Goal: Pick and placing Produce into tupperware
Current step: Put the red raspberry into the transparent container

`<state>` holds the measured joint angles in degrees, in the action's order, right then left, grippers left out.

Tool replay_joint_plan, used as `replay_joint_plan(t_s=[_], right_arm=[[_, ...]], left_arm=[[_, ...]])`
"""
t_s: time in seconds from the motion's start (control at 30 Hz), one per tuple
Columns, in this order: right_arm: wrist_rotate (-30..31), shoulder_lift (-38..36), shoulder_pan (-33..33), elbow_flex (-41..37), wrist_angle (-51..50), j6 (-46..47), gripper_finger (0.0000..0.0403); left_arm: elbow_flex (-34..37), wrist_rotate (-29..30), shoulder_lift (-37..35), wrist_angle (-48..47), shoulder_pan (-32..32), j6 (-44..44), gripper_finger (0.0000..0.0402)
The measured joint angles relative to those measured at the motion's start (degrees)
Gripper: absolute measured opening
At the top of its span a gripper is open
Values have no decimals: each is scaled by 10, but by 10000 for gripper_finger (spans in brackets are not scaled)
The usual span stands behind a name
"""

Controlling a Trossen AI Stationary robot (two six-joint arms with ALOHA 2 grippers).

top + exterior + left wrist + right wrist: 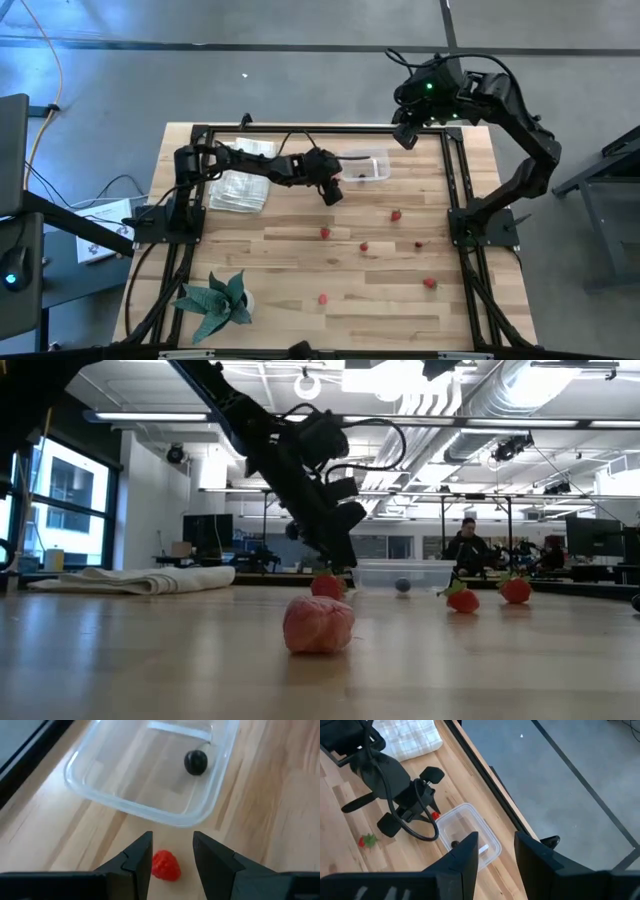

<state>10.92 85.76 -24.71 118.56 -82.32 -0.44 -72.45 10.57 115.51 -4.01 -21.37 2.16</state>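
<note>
- My left gripper (172, 852) is the one at work: fingers spread, nothing pinched yet, w/ a red berry (165, 865) sitting on the wood right in the gap between the tips.
- Key relation: that berry lies straight below/between my fingers, so the closing line already crosses it. It's roundish, no real long axis, so approach angle shouldn't matter much.
- Berry surface looks bumpy, soft, bright red. I'd judge it squashy, so a light squeeze.
- Just beyond it, nearly touching the berry's far side: the tupperware (145, 812), clear thin plastic, rounded corners, shallow rim. Its near wall faces me, long axis running across my fingers' closing line.
- Inside the tub: one dark maroon piece (195, 762), smooth and glossy, about midway along. Something flat and pale lies in there too; can't tell what.
- Drop-off is a short hop over the rim, I reckon. Risk: nudging the light tub.
- From above, the left gripper (330, 190) sits just beside the tub (375, 160). Left arm is far nearer than the right.
- Table (300, 260): pale butcher-block wood, matte, w/ visible grain.
- Further out, loose red pieces scattered on the wood, e.g. one mid-table (325, 232), well apart from the tub.
- Folded white cloth (240, 190), waffle-ish weave, beside my left arm.
- Right gripper (495, 852) waits raised past the table's far edge, fingers spread, empty.
</note>
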Motion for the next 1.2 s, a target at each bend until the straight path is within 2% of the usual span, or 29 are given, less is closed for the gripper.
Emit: replay_joint_plan(t_s=[0.13,0.33,0.73,1.1,1.2], right_arm=[[0,0,0,0,0,-1,119],[1,0,0,0,1,-10,119],[2,0,0,0,3,-17,119],[2,0,0,0,3,-16,119],[2,0,0,0,2,-15,119]], left_arm=[[-18,7,0,-16,0,-14,131],[-21,10,0,-105,0,-4,131],[-11,-7,16,-49,0,26,131],[-9,-3,33,-47,2,43,131],[-9,-1,32,-48,1,52,114]])
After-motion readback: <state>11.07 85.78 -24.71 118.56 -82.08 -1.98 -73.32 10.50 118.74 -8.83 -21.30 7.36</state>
